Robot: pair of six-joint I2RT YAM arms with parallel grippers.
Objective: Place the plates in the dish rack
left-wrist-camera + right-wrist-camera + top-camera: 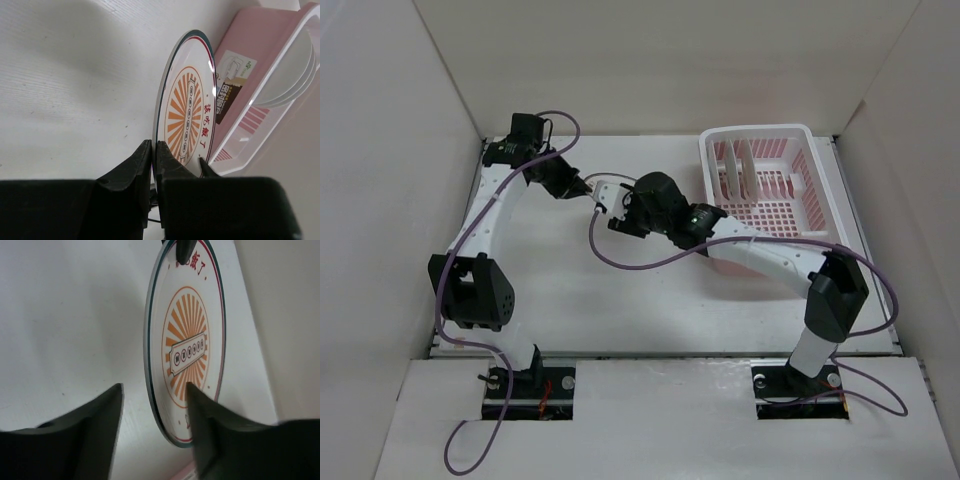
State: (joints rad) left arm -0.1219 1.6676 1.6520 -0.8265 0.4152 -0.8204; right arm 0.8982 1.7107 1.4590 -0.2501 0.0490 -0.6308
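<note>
An orange sunburst plate (187, 112) with a dark rim is held on edge above the table, just left of the pink dish rack (765, 185). My left gripper (154, 147) is shut on its rim. In the top view this gripper (582, 187) is at the plate's left. My right gripper (154, 390) is open, its jaws straddling the opposite edge of the same plate (187, 350), one finger on each side and not pinching it. In the top view the right gripper (617, 205) meets the left at the table's middle. Three pale plates (740, 170) stand upright in the rack's slots.
The rack (260, 55) stands at the far right of the table, close to the right wall, with a paper label on its left side. White walls enclose the table on the left, back and right. Purple cables hang from both arms.
</note>
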